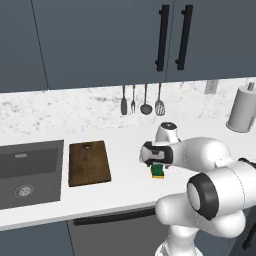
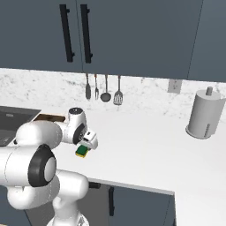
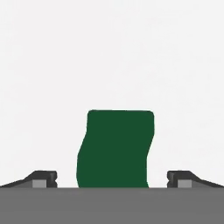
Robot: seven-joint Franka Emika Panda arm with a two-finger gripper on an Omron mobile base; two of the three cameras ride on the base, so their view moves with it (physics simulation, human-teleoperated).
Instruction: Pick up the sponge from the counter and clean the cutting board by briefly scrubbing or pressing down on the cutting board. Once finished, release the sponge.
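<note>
The sponge (image 1: 158,171) (image 2: 81,151), dark green over a yellow layer, lies on the white counter (image 1: 125,142) to the right of the cutting board (image 1: 89,162). My gripper (image 1: 158,164) (image 2: 87,142) points down just over the sponge. In the hand view the sponge (image 3: 116,148) sits between the two fingertips (image 3: 43,178) with clear space on each side, which stand wide apart on either side, and the gripper (image 3: 113,180) is open. The dark brown board lies flat beside the sink, its small hole at the far edge; in the right base view a sliver of the cutting board (image 2: 48,117) peeks out behind my arm.
The dark grey sink (image 1: 30,172) (image 2: 13,117) is set into the counter left of the board. Utensils (image 1: 145,100) (image 2: 103,88) hang on the marbled backsplash. A paper towel roll (image 1: 242,110) (image 2: 204,114) stands at the back right. Dark cabinets hang above.
</note>
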